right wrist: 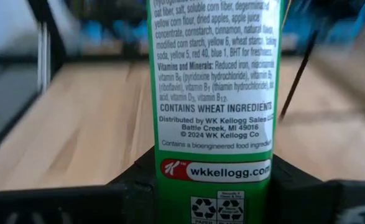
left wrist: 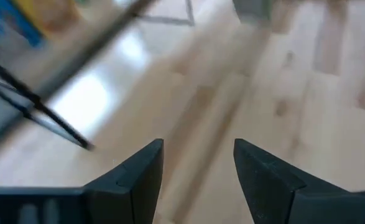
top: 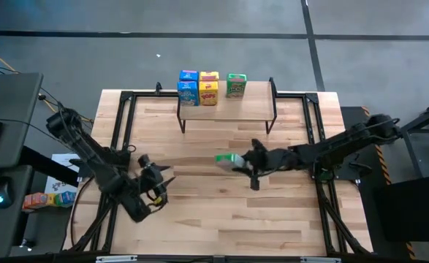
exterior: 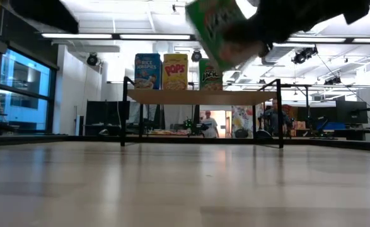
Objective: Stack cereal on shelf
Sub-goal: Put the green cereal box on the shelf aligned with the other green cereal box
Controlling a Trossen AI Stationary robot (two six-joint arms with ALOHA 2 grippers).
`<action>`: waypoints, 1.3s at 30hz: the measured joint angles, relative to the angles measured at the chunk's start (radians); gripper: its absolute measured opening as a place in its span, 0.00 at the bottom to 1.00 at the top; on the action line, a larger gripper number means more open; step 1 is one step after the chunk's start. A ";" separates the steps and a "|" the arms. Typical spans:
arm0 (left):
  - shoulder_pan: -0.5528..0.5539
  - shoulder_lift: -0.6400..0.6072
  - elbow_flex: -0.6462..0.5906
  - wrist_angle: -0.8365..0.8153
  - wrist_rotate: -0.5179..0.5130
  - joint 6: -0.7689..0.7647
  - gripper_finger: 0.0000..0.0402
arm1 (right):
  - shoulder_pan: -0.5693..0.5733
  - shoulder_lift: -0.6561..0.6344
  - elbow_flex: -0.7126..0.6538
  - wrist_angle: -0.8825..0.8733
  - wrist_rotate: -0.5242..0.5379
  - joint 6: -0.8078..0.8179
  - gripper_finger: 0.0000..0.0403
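Note:
The shelf (top: 252, 107) stands near the table's far edge on thin black legs. On its top board stand two blue cereal boxes (top: 188, 86), one behind the other, two yellow ones likewise and a green one (top: 236, 85), all upright. My right gripper (top: 241, 162) is over the middle of the table, shut on a second green cereal box (top: 227, 160). My left gripper (top: 161, 187) is open over the table's near left part, touching nothing; the left wrist view (left wrist: 198, 167) shows only bare tabletop between its fingers. My right gripper pinches the green box between its two fingers (right wrist: 135, 183), one on each broad face, near one end (right wrist: 214, 186); the narrow ingredients side faces the wrist camera. The fingers come level from the table's right. The box (exterior: 219, 28) is lifted clear of the table and tilted.
A black metal frame (top: 119, 139) runs along the table's left, right and far sides. Colourful packets (top: 47, 197) lie on a side surface left of the table. Free room on the shelf top is right of the green box (top: 262, 98). People (exterior: 207, 123) are in the room beyond.

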 joint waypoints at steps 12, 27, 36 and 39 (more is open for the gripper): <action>0.354 -0.117 -0.433 1.204 0.675 0.820 0.36 | -0.220 -0.007 -0.038 0.327 0.102 -0.140 0.31; 0.437 -0.119 -0.433 1.322 0.676 1.002 0.36 | -0.389 0.236 -0.045 0.717 0.259 -0.181 0.31; 0.437 -0.119 -0.433 1.320 0.674 1.060 0.36 | -0.427 0.367 -0.045 0.826 0.372 -0.200 0.31; 0.437 -0.119 -0.433 1.320 0.671 1.076 0.36 | -0.441 0.372 -0.045 0.835 0.370 -0.199 0.31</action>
